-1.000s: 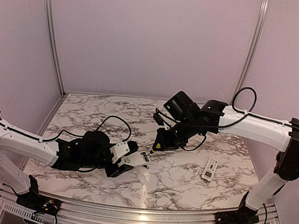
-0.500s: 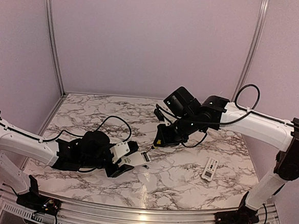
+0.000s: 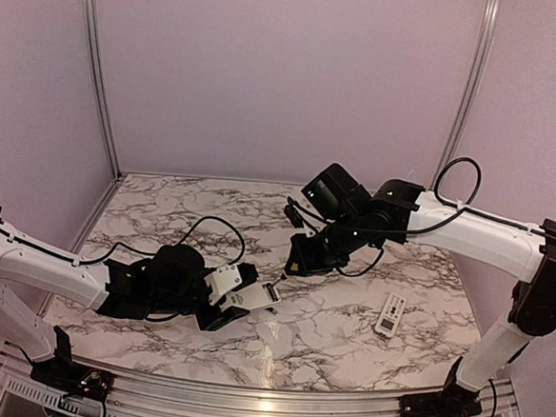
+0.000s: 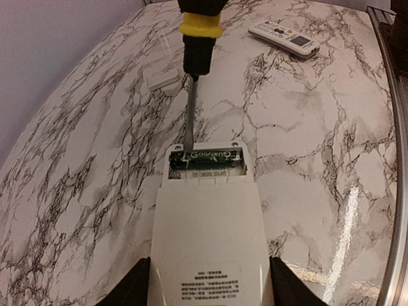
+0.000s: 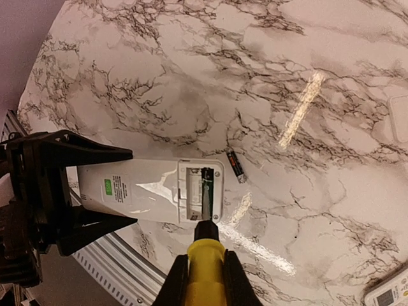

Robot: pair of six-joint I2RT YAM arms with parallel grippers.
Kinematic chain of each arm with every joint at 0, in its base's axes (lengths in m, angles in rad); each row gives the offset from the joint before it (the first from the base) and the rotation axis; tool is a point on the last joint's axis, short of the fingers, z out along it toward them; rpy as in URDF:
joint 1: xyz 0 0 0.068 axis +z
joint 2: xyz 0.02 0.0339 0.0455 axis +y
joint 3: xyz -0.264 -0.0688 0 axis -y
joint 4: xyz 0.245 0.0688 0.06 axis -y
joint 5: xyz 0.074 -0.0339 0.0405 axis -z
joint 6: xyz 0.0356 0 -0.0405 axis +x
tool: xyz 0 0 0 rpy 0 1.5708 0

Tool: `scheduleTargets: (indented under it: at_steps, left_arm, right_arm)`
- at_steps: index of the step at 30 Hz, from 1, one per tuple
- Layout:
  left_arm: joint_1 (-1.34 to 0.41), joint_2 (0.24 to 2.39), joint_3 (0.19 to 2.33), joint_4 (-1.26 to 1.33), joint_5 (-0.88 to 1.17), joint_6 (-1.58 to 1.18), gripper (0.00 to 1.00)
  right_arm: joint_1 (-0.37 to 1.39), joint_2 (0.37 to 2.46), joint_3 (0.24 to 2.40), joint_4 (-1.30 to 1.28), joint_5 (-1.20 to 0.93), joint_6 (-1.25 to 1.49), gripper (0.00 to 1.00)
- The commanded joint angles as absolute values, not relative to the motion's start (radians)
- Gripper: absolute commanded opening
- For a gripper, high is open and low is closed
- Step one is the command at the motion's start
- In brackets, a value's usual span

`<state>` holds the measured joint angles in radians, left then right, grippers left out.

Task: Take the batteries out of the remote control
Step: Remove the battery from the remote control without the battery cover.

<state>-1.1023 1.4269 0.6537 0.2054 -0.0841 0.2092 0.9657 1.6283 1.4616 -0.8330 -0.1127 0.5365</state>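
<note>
Squarely, left claw [image 4: 209, 284] tight around smooth white remote [image 4: 207, 217], right claw [image 5: 205, 287] tight on yellow-handled screwdriver [image 4: 199, 51].

I'm counting two batteries, probably: one battery [image 5: 207, 191] dimly seen inside the opened remote [image 5: 146, 191], another battery [image 5: 235, 166] just beside that remote; also a second remote [image 4: 284, 36], one screwdriver [image 4: 199, 38], one cover plate [image 4: 162, 80].
</note>
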Motion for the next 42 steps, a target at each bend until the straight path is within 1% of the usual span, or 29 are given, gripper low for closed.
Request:
scheduleTargets:
  at_steps: [1,5,14,30,42]
  left_arm:
    - [-1.111,1.439,0.678,0.255,-0.097,0.214,0.00]
    - [-1.111,1.440,0.678,0.260,-0.099,0.214,0.00]
    - [-1.111,1.441,0.681,0.271,-0.100,0.218,0.00]
    - [-1.111,1.460,0.672,0.280,-0.085,0.234,0.00]
    - [-1.111,1.461,0.652,0.301,-0.072,0.247,0.00]
  right_arm:
    - [0.985,1.654,1.470,-0.865,-0.075,0.515,0.00]
    - [0.989,1.658,1.472,-0.878,-0.057,0.511,0.00]
    - [0.997,1.677,1.464,-0.879,-0.088,0.509,0.00]
    - [0.986,1.764,1.469,-0.857,-0.110,0.495,0.00]
    - [0.913,1.722,1.316,-0.662,-0.285,0.479,0.00]
